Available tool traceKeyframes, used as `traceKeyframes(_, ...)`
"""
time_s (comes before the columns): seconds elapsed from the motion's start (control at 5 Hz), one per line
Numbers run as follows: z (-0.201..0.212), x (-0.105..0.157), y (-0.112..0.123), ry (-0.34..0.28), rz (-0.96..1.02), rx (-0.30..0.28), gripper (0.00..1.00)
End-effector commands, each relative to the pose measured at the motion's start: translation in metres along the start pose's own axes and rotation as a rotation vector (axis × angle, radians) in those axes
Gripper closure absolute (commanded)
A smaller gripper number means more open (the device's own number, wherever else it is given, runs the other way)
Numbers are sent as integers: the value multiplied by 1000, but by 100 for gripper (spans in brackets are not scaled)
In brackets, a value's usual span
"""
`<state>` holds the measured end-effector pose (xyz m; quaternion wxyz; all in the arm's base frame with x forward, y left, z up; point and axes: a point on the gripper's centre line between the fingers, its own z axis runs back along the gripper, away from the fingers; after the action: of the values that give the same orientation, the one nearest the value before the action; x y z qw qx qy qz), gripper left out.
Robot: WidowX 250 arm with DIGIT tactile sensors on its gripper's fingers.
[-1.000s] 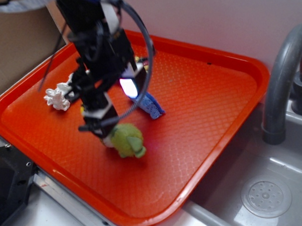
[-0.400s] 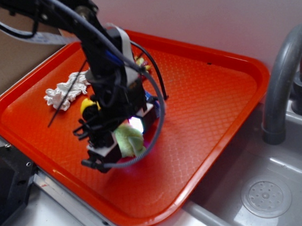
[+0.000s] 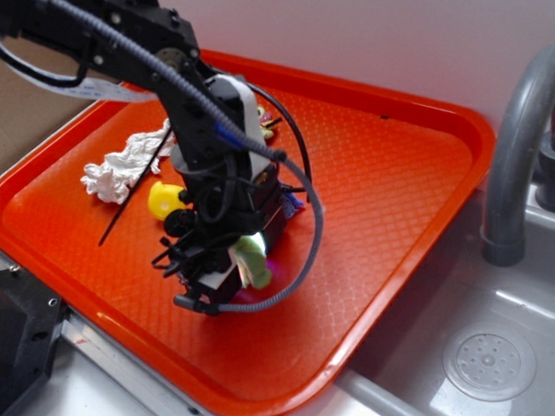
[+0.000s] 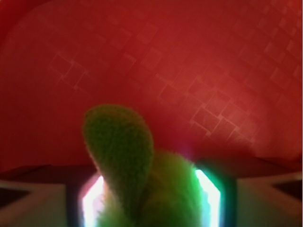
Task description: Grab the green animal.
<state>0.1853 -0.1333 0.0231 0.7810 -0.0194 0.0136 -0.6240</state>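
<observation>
Closest to the wrist lens, the green animal (image 4: 130,165) fills the lower middle: nubby lime plush, one rounded ear or limb standing up at about 11 o'clock, its fuzz lit by bright glare on both sides. White plastic parts of the end effector (image 4: 151,198) frame it at 8 and 4 o'clock, and the plush sits pinched between them. Behind it spreads the red tray (image 4: 213,71), its surface pressed with a fine diamond grid.

From the exterior view, the end effector (image 3: 233,276) points down at the tray's near-left part, clamped on the green animal (image 3: 253,262), of which only a pale green sliver shows beside the black body; whether the toy touches the tray I cannot tell. A smooth yellow rubber duck (image 3: 165,200) sits at 10 o'clock from it, and a crumpled white cloth (image 3: 119,167) lies farther off the same way. A grey curved faucet pipe (image 3: 515,152) rises at 3 o'clock, beyond the orange tray rim (image 3: 443,201).
</observation>
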Motion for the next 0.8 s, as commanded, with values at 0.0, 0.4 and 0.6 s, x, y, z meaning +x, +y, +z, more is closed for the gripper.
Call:
traceKeyframes(0.0, 67, -20, 0, -66, 292, 168, 100)
traceKeyframes(0.4, 162, -62, 8, -106, 789, 278, 100)
traceKeyframes(0.6, 200, -81, -1, -123, 1049, 206, 100)
